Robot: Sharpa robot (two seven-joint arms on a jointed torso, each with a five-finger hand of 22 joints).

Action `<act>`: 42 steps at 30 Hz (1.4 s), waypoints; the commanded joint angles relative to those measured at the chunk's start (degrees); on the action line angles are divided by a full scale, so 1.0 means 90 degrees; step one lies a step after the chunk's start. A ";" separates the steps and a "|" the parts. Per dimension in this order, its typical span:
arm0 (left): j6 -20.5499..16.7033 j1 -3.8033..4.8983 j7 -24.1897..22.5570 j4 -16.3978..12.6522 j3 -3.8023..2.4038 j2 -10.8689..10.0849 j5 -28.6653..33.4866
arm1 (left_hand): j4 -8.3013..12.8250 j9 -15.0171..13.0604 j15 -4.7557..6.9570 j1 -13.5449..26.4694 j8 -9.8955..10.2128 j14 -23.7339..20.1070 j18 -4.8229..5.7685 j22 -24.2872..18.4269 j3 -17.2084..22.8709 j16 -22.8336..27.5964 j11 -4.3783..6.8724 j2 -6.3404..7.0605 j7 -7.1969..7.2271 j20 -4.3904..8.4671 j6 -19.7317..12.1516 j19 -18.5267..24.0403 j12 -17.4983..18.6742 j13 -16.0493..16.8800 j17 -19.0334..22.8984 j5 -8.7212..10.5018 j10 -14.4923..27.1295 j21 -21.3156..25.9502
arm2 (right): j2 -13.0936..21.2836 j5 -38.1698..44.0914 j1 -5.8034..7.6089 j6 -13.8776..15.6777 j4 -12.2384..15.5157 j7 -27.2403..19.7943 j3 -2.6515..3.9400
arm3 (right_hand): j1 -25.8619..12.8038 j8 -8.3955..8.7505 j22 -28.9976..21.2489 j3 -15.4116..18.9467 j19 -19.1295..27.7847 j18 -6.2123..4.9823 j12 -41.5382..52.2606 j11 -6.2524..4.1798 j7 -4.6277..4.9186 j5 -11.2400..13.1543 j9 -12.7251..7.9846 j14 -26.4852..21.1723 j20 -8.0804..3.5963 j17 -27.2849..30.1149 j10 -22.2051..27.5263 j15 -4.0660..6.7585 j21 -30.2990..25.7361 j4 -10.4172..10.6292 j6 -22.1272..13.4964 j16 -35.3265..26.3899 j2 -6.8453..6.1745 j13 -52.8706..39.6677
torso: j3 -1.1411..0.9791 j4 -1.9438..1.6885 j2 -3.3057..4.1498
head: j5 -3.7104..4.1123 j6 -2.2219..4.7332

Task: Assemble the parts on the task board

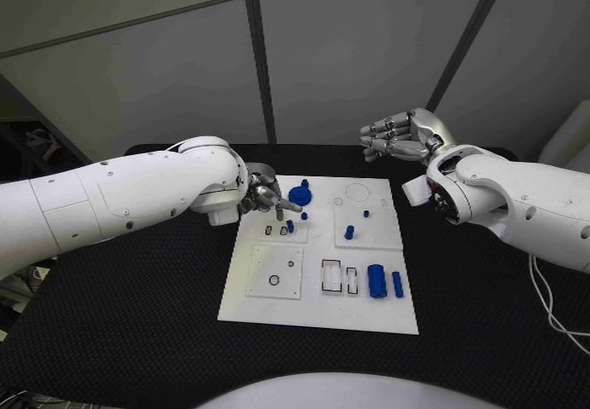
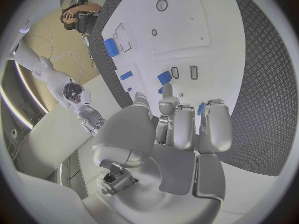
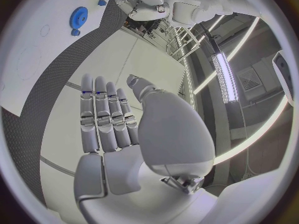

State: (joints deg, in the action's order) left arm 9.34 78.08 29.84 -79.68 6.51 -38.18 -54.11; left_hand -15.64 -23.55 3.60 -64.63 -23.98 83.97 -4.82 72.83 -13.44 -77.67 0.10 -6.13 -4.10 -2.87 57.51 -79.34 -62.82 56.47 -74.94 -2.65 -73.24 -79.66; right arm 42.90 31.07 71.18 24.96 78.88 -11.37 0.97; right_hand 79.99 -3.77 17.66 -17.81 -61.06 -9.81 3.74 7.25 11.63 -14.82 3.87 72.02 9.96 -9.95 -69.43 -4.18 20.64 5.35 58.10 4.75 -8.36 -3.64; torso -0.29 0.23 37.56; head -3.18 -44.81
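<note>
The white task board point(image 1: 322, 294) lies mid-table. A blue gear point(image 1: 303, 197) sits at its far left part, with a smaller blue piece point(image 1: 305, 182) just beyond it. My left hand point(image 1: 263, 198) hovers at the gear's left edge with its fingers curled; in the left wrist view, blue point(image 2: 201, 108) shows between the fingers of that hand point(image 2: 177, 129), but they do not grip the gear. My right hand point(image 1: 400, 136) is raised beyond the board's far right corner, fingers stretched out and holding nothing point(image 3: 109, 119). The gear point(image 3: 79, 16) also appears in the right wrist view.
Small blue pegs point(image 1: 349, 231) stand in the board's middle. Two blue cylinders point(image 1: 376, 279) lie near the right front beside two rectangular slots point(image 1: 332, 275). Black rings point(image 1: 272, 279) sit on the left front plate. Black table point(image 1: 135, 332) surrounds the board.
</note>
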 commanded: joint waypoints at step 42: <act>0.0541 0.0020 0.0133 0.0527 0.0113 0.0493 -0.0261 | 0.0447 -0.0384 -0.0008 -0.0405 -0.0117 0.0231 0.0170 0.0271 0.0262 -0.0001 0.0001 -0.0216 0.0007 0.0006 -0.0127 -0.0172 -0.0247 0.0289 -0.0158 -0.0011 -0.0093 -0.0192 | -0.0093 0.0089 0.0016 0.0008 -0.0030 0.0184 0.0004 | 0.0006 -0.0065 0.0408 0.0061 -0.0011 0.0000 0.0141 -0.0032 -0.0036 -0.0649 0.0005 0.0244 -0.0165 -0.0360 -0.0053 0.0083 0.0470 -0.0311 -0.0151 0.0182 -0.0020 -0.0053 | 0.0008 -0.0001 0.0012 | -0.0009 -0.0186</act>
State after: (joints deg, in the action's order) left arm 13.17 78.18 30.52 -75.00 7.53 -33.86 -55.69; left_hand -11.99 -26.92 3.59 -67.73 -24.70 83.96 -4.72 74.94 -11.06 -77.67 -0.11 -8.15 -4.10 -2.88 56.70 -80.56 -64.78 59.02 -74.93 -2.64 -73.85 -81.12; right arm 42.11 31.79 71.19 25.04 78.53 -9.81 0.96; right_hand 80.37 -4.15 21.24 -17.18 -61.63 -9.80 5.02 6.95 11.28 -20.28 3.93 74.66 8.49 -13.13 -70.49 -3.53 24.60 2.84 57.29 6.65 -8.74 -4.21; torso -0.22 0.24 37.68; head -3.25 -46.43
